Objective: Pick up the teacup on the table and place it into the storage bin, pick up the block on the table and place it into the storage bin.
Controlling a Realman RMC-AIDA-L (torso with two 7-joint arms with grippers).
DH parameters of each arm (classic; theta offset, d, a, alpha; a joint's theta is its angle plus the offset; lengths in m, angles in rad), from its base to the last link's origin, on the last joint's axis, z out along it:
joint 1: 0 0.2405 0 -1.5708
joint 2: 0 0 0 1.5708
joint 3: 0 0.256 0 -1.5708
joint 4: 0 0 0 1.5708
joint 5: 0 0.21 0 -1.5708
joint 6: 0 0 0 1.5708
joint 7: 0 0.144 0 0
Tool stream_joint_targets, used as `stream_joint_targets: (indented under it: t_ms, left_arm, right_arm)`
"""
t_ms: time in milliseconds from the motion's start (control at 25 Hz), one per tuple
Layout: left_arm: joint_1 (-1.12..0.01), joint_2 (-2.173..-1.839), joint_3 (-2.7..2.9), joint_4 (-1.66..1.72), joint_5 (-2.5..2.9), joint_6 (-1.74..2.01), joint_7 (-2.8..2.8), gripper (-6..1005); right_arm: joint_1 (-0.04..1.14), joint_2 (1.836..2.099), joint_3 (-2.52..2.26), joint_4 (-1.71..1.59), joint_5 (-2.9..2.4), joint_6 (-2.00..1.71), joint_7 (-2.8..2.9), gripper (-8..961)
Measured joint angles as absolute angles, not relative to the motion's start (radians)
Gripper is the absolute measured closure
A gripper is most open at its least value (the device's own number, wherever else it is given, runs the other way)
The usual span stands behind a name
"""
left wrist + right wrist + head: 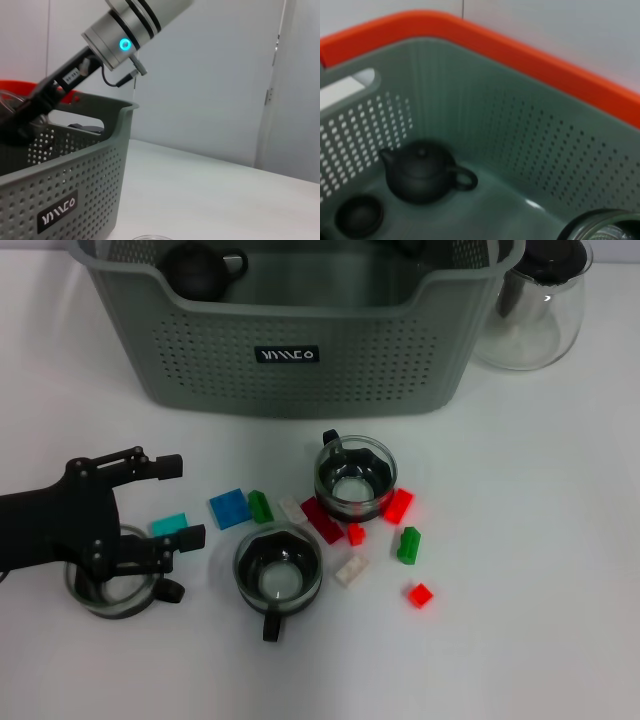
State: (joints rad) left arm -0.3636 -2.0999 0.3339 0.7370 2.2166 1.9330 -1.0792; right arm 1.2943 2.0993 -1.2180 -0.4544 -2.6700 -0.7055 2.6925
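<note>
The left gripper (150, 515) hangs open-fingered over the leftmost teacup (110, 585) on the table, two more cups (278, 568) sit upright among scattered blocks (229, 507), and the grey bin (300, 360) with its unreadable white-on-black label (287, 355) holds a black teapot (420, 170).

Matte black left end effector (150, 510), silver arm, cyan ring light
</note>
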Motion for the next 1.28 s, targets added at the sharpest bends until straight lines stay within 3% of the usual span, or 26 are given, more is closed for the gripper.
stream_joint_targets:
  t_ms: [880, 1080, 1280]
  left_arm:
    - [-0.372, -2.098, 0.333, 0.722, 2.217, 1.914, -1.08, 156]
    - [-0.366, -2.098, 0.331, 0.722, 2.217, 1.914, -1.078, 155]
    - [-0.365, -2.098, 0.329, 0.722, 2.217, 1.916, -1.079, 155]
  right_arm:
    - [1.265, 2.102, -1.214, -0.427, -2.67, -0.711, 2.651, 839]
    - [1.237, 2.095, -1.201, -0.483, -2.611, -0.73, 2.649, 651]
    - [1.088, 2.094, -1.188, -0.781, -2.456, -0.812, 2.591, 553]
